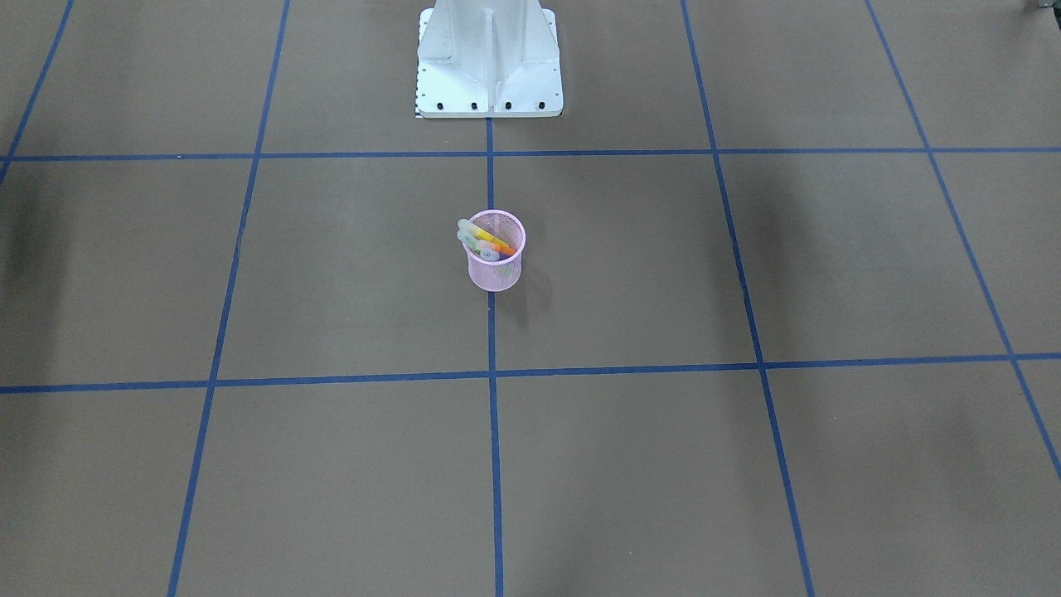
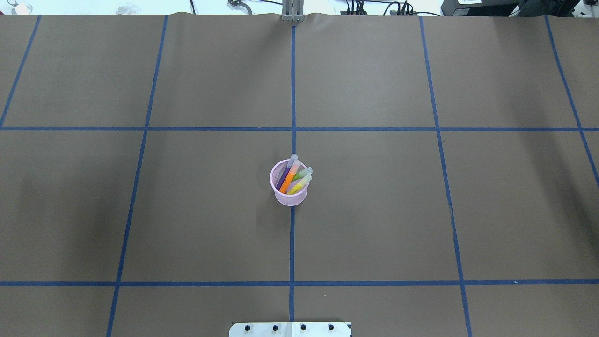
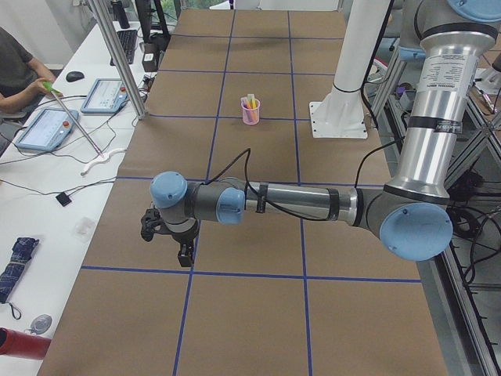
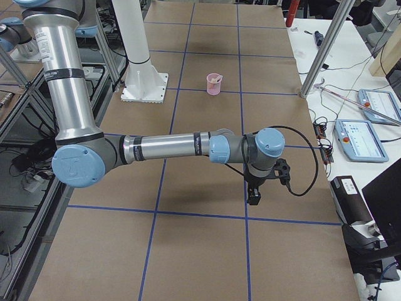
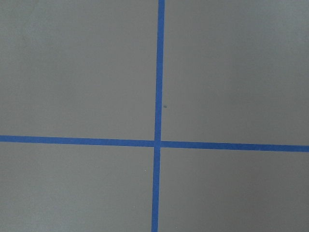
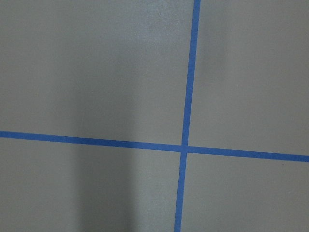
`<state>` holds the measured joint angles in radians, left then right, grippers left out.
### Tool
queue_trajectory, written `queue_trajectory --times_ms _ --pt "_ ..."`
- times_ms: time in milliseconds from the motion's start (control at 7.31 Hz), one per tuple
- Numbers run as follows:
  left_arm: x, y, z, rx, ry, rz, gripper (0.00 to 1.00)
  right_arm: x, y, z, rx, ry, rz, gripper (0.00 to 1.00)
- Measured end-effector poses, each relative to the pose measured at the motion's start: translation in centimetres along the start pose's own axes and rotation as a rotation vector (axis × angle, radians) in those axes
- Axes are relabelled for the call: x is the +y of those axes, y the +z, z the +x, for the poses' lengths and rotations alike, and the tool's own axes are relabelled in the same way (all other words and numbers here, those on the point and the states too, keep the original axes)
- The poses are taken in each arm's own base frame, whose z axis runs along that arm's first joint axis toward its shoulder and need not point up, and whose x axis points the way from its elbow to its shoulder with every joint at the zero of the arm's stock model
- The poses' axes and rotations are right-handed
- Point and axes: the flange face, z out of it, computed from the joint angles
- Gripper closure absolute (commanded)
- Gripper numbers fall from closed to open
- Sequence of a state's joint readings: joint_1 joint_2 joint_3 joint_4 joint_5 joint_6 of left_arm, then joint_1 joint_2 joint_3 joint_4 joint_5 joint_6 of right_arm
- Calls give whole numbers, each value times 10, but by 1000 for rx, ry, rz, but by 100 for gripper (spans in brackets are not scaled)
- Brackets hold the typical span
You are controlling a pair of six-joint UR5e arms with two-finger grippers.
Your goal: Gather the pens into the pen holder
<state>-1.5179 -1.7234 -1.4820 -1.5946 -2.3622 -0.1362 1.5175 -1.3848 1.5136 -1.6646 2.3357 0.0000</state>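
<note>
Collection is judged complete, 4 pens (image 2: 292, 175) being seen leaned toward 1 o'clock inside the pen holder (image 2: 290, 195) at the table (image 2: 187, 210) centre, so no further grasp is called for, while the spread of the left arm's fingers (image 3: 185, 254) and the right arm's fingers (image 4: 253, 197) cannot be told.

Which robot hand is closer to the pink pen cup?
Neither, it looks like a tie. The left hand hangs far out toward one table end, the right hand far toward the other, with the pen holder midway between.
</note>
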Motion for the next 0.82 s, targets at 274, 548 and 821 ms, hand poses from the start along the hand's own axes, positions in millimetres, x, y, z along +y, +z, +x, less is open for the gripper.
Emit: queue_trajectory --times_ms 274,548,821 --pt "1 -2 2 3 2 5 0 0 -2 -2 0 -1 2 0" --pt "1 -7 7 7 11 14 0 3 -2 -2 1 -2 2 0" --pt "2 -12 12 8 21 23 0 4 -2 -3 0 -5 4 0"
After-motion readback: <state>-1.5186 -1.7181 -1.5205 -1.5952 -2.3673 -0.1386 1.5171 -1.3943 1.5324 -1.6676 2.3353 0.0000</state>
